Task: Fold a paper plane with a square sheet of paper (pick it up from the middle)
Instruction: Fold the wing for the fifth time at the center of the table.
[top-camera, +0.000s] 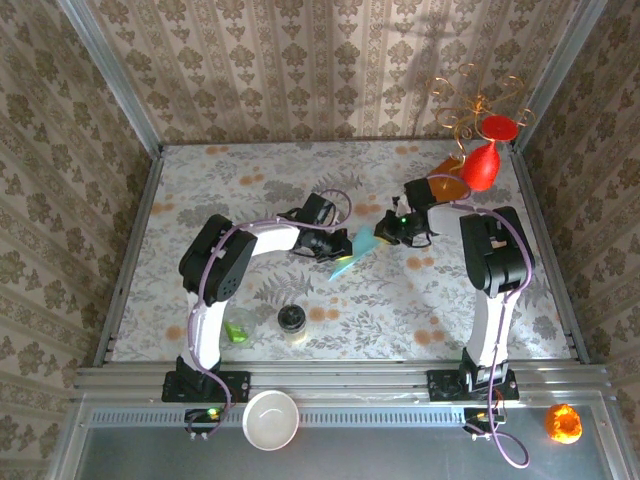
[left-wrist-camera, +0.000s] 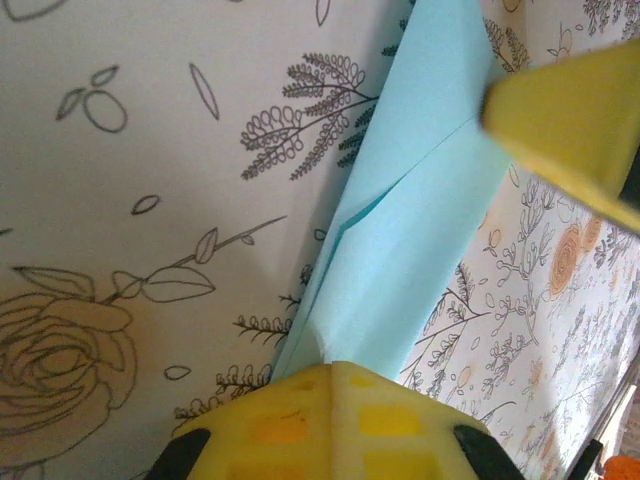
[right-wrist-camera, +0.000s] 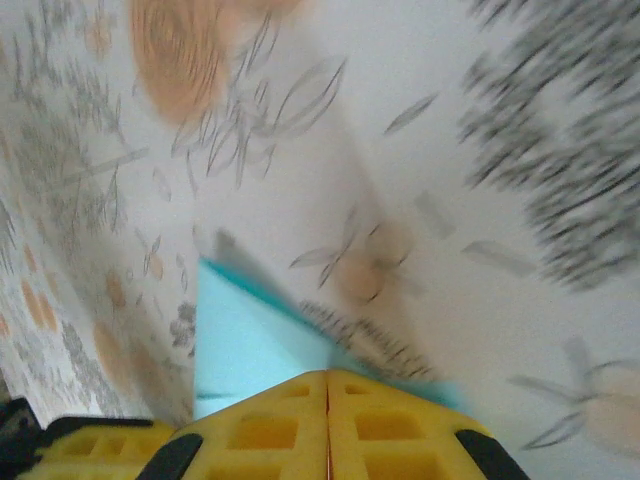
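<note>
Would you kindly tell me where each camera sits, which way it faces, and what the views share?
Top external: above and behind the arms, looking down on the table; both arms show, left gripper pinching the paper and right gripper, shut, sliding over it.
Left wrist: on the left arm, looking along its shut fingers at the paper.
Right wrist: on the right arm, looking along its shut fingers, blurred.
Shared: all three show the paper.
</note>
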